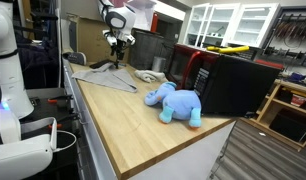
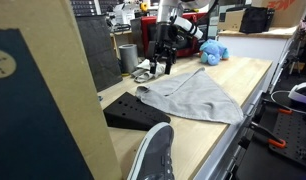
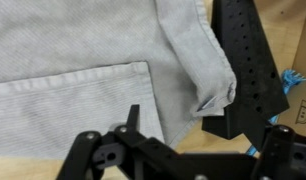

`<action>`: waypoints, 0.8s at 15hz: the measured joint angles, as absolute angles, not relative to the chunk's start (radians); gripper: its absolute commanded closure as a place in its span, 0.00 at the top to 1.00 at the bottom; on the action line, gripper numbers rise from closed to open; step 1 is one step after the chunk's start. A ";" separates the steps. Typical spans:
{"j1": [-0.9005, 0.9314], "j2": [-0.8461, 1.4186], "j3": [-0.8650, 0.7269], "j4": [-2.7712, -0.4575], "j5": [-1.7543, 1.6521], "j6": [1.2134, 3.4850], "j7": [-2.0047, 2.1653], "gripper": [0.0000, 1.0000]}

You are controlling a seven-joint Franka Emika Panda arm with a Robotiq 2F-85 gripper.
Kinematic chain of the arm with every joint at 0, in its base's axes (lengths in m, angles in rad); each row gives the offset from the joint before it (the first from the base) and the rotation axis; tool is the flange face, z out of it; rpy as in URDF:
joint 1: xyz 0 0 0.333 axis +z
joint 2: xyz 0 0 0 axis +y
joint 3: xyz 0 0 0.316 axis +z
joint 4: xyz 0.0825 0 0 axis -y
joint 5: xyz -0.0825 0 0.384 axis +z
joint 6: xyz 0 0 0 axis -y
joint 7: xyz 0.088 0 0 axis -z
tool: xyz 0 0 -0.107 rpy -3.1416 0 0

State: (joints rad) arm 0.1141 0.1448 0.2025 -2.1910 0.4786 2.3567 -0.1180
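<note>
On the wooden table [image 2: 248, 85], toward its far end in an exterior view, lies a grey cloth [image 2: 193, 95], spread flat. Its long axis runs across the table's width. The wide end lies under the gripper [image 2: 163, 68] and the narrow end points away from it, toward the table's side edge. In an exterior view the cloth [image 1: 108, 80] shows as a flat wedge.

The gripper [image 1: 117, 62] hangs just above the wide end, its jaws apart and nothing between them. In the wrist view the gripper [image 3: 205, 122] looks down on the cloth [image 3: 83, 60]. A stitched hem crosses from left to right, and the right edge is bunched into a fold against a black perforated block [image 3: 248, 70]. That block [image 2: 128, 110] rests on the table with the cloth's edge lying over it.

The top is pale butcher-block wood [image 1: 143, 135]. A blue elephant plush [image 2: 213, 52] lies well apart from the cloth, beside a black box [image 1: 233, 80]. Around the table is a workshop, with white glass-door cabinets [image 1: 233, 22], a tool wall [image 1: 293, 35], a metal can [image 2: 127, 57], a cardboard panel [image 2: 53, 60] and a grey shoe [image 2: 153, 155] up close. A pale mark on the panel's dark patch [image 2: 5, 65] cannot be read.
</note>
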 measured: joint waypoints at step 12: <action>0.119 0.313 0.138 -2.183 0.216 2.666 0.032 0.12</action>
State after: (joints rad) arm 0.1194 0.3134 0.1378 -2.1834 0.2156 2.6661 0.0315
